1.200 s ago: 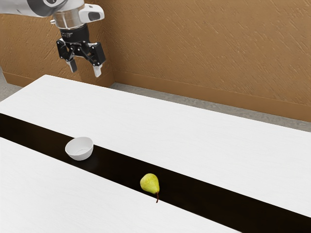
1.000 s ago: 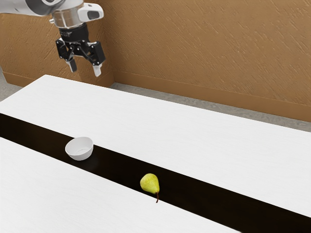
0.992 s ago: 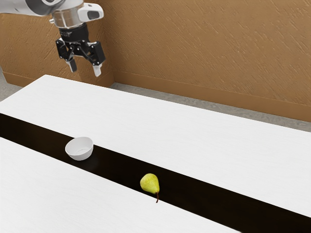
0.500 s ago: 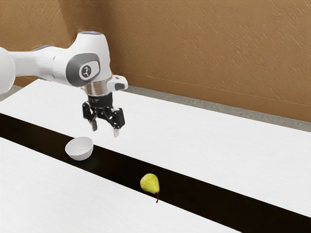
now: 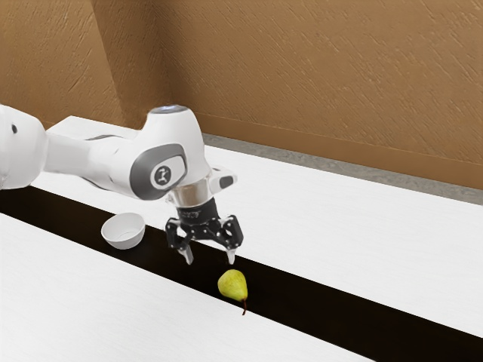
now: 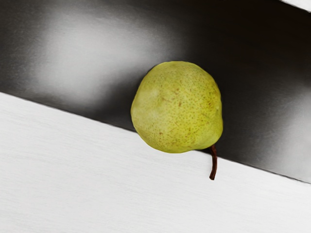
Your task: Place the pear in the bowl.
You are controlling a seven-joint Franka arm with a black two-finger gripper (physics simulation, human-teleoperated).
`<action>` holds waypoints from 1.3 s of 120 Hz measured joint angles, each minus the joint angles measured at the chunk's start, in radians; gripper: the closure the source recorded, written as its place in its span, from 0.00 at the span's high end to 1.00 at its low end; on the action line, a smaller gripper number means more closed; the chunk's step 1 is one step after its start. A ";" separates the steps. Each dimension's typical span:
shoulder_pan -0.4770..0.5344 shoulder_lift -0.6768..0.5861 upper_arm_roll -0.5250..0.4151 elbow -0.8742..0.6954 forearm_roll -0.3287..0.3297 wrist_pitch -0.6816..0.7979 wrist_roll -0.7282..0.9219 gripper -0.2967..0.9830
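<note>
Near side of table: plain white top [image 5: 83, 309], faint streaks in it, running right up to the black strip.
Stem: dark brown, kinda thin [image 6: 213, 165], sticks out past the strip's near edge so it's over the white part.
Pear: yellow-green with little brown speckles [image 5: 232, 285], lying on its side at the near edge of the strip, fat end away from the white and stem end toward it. It's outside the bowl, well apart from it. The wrist view has it whole, close to the middle.
Strip: black band [image 5: 324, 309] running lengthwise along the table. In the wrist view it's got blurry pale shine on it, both sides of the pear.
Claw: black with pale tips [image 5: 210, 260], pointing down, fingers spread wide, holding nothing. It's up near the pear, a bit toward the exterior view's left of it.
Bowl: white, round, upright [image 5: 124, 232], sitting on the strip toward the exterior view's left, pear off to the right.
Arm: white and grey [image 5: 113, 162], comes in from the exterior view's left.
Far side of table: more of that same white.
Floor: grey sliver [image 5: 302, 157] past the table.
Wall: tan-brown, rough diagonal texture [image 5: 317, 68], right at the back.
</note>
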 joint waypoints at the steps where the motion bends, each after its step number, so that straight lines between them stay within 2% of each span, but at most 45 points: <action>1: -0.004 0.006 -0.001 0.005 -0.001 0.002 -0.010 0.77; 10: -0.024 0.050 -0.005 0.027 -0.005 0.019 -0.099 0.77; 31: 0.017 0.100 -0.005 0.013 0.001 0.056 -0.271 0.77; 63: -0.008 0.198 -0.004 0.061 0.037 0.114 -0.449 0.77; 107: -0.002 0.260 0.007 0.104 0.054 0.129 -0.603 0.77; 156: -0.011 0.362 0.007 0.156 0.093 0.136 -0.699 0.77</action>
